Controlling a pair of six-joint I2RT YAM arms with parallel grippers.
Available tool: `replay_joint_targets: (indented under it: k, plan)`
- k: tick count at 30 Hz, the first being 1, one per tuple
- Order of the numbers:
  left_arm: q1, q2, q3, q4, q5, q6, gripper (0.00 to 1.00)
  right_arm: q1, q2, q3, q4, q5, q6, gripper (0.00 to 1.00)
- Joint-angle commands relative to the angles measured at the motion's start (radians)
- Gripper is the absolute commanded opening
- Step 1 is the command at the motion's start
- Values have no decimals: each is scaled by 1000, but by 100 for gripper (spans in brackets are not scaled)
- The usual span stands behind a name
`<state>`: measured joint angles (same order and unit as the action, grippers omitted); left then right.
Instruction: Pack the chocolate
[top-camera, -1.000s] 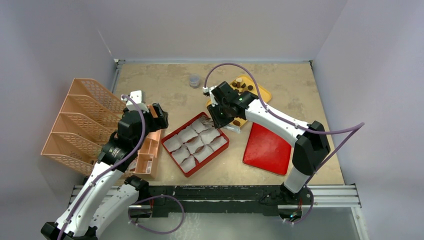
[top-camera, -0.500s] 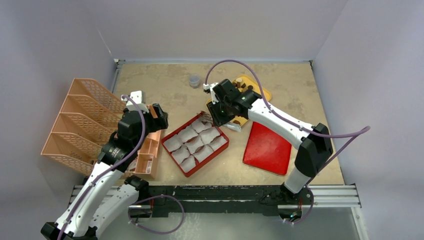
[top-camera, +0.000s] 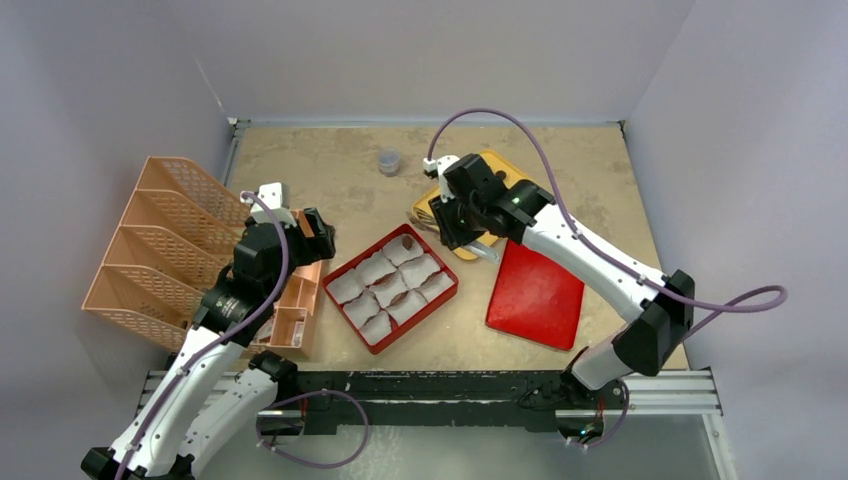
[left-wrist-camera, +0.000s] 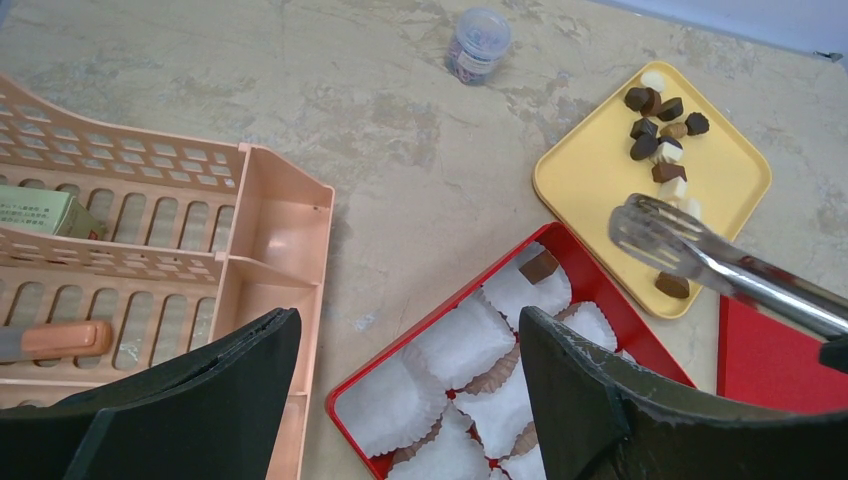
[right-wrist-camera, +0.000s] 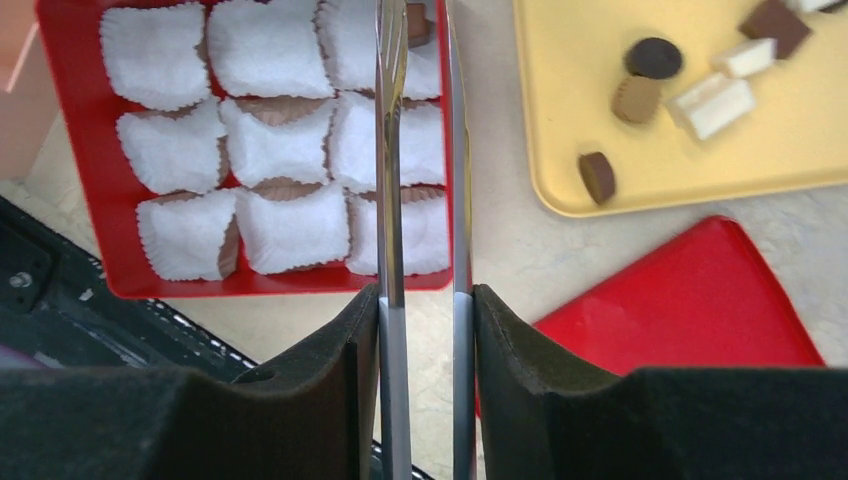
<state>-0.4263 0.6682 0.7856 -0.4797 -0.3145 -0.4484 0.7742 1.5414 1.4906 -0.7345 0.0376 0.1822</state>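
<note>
One chunk is seated in the corner cup of the box. No other can be made out in the cups. The rest of the chocolate is on the tray, mostly clustered at its far end. One stray piece lies near the edge by the box.

Steel tongs are clamped between the fingers of the right gripper. Their blades are slightly apart and nothing is seen between them. From the left wrist view the tips appear to be over the tray side nearest the box. Nothing is held by the left gripper, which is spread wide off to the left of the box.

Handling, as judged:
- **Feel:** the pieces are light, rigid, smooth and far smaller than the blades, so they are easily flicked or squirted out.
- **Grip:** cube ones should be taken across two flat faces and round ones across the widest part, one at a time.
- **Force:** squeeze should be kept light, as surfaces can be marked and corners chipped.
- **Order:** the stray piece is best picked first, since no neighbours get disturbed.
- **Release:** the cups are flimsy paper, so release should be made low over them.
</note>
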Motion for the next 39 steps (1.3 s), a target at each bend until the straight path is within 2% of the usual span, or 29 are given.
replay_joint_targets:
  k: [1, 6, 16, 25, 27, 31, 38, 39]
  plan:
    - [4, -5, 20, 26, -8, 19, 79, 3, -62, 29, -74, 157, 11, 38]
    - [4, -4, 19, 30, -9, 19, 80, -37, -67, -12, -125, 239, 8, 39]
    - [4, 19, 19, 31, -5, 17, 79, -162, -87, -135, -93, 139, -43, 40]
    - [4, 18, 13, 34, -19, 12, 79, -183, -90, -201, -38, 67, -61, 43]
    - [4, 26, 16, 35, -43, 18, 79, -188, -79, -196, -44, 85, -67, 43]
    - [4, 43, 22, 38, 22, 16, 79, -192, -64, -226, -38, 129, -75, 43]
    - [4, 21, 13, 45, -14, 20, 79, -193, -53, -252, -40, 82, -80, 43]
    - [4, 27, 15, 46, -9, 20, 79, -193, -53, -249, -43, 82, -86, 40]
